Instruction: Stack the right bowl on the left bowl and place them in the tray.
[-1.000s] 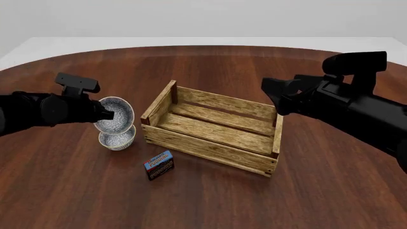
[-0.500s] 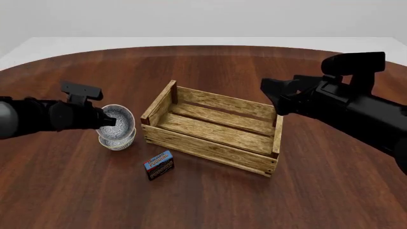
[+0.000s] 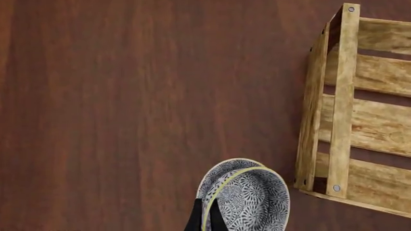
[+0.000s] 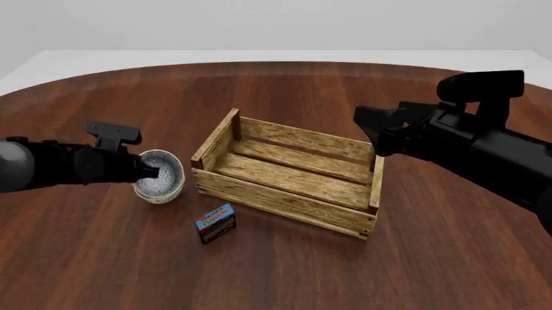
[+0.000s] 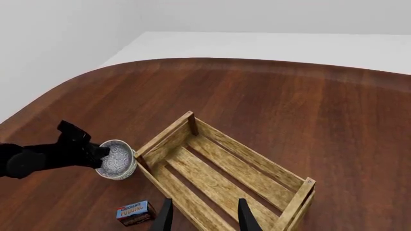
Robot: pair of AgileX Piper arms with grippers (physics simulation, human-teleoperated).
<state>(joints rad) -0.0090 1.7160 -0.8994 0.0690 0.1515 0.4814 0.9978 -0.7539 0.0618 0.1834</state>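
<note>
On the table point(image 4: 285, 271), left arm's jaws pinch the right bowl point(image 4: 161, 173) rim.

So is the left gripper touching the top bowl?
Touching. In the left wrist view the left gripper's fingers straddle the top bowl's rim, flush against it with no gap.

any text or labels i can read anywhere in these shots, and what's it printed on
Small red-and-blue box on the table in front of the crate: its print reads "CHOCOLATE PUDDING" in the front view.
Speckled bowls, crate, arms: no text visible.
</note>
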